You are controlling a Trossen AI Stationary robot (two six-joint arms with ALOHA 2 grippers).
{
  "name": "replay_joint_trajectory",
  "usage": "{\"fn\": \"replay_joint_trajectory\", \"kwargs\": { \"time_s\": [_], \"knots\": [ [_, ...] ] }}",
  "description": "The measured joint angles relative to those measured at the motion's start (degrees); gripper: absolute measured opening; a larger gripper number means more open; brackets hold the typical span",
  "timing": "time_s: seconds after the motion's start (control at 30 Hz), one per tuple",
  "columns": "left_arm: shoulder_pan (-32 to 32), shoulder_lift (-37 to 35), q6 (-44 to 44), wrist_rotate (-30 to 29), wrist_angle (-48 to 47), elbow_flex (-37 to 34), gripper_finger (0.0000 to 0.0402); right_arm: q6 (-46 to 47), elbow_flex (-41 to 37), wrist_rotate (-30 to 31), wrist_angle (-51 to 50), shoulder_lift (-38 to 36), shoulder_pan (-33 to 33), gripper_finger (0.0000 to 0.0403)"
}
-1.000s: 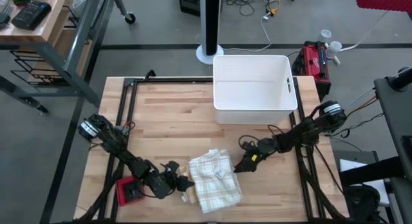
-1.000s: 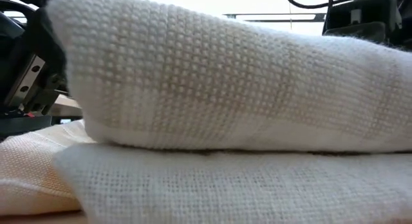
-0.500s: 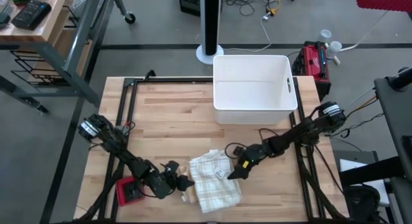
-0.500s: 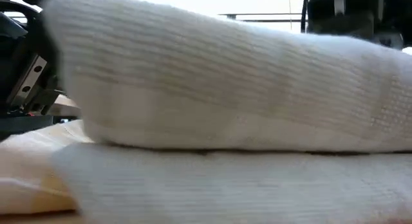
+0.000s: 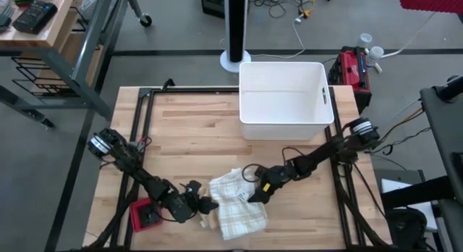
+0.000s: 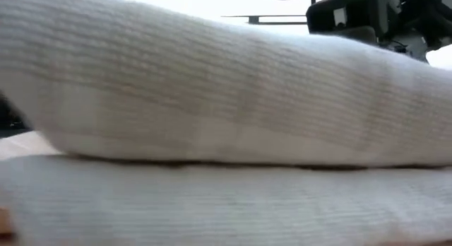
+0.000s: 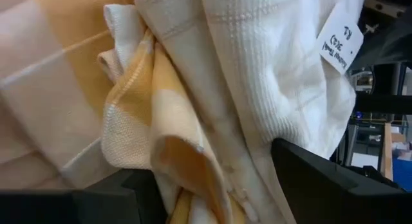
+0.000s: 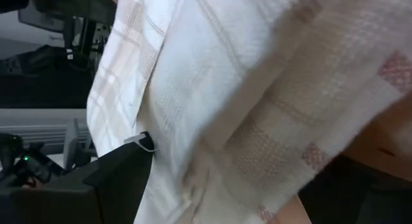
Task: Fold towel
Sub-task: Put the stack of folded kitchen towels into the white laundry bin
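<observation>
A white waffle-weave towel [image 5: 235, 207] with yellow and pale checks lies folded in layers near the table's front edge. It fills the low view [image 6: 212, 97]. My left gripper [image 5: 206, 206] stands open at the towel's left edge, with the layered edge [image 7: 174, 153] between its fingers. My right gripper [image 5: 257, 195] is open at the towel's right side, with cloth [image 8: 225, 108] between its fingers. A paper tag [image 7: 341, 37] hangs on the white layer. My left gripper comes slanting down from the table's left, its open fingers [image 7: 309, 179] on either side of the towel's bunched left edge [image 7: 180, 179]. Several layers lie between them, resting on the table; the cloth meets the fingers' inner sides. My right gripper comes slanting down from the table's right. Its open fingers [image 8: 116, 179] push into the towel's right edge [image 8: 212, 172], and the cloth lies bunched and slack between them, on the table.
A white bin [image 5: 286, 100] stands at the table's far edge. A red block [image 5: 148, 214] lies by the left arm at the near left. Dark frame rails [image 5: 141, 136] run along the wooden table's [image 5: 195, 136] sides. Bare wood lies between towel and bin.
My right gripper has gone toward the table's left edge and onto the towel's right side. That side has been pushed left and bunched up, and the towel has slid a little left. Its left edge stays at my left gripper.
</observation>
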Motion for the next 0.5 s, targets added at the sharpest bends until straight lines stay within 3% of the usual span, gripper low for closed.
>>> {"fn": "replay_joint_trajectory", "kwargs": {
  "time_s": [0.3, 0.5],
  "knots": [
    [0.1, 0.0, -0.4, 0.2, 0.6, -0.1, 0.0242, -2.2, 3.8, 0.1, 1.2, 1.7, -0.3, 0.0329],
    [0.1, 0.1, 2.4, 0.1, 0.6, 0.9, 0.0234, -3.7, 4.2, 2.1, 1.9, 1.8, -0.7, 0.0277]
  ]
}}
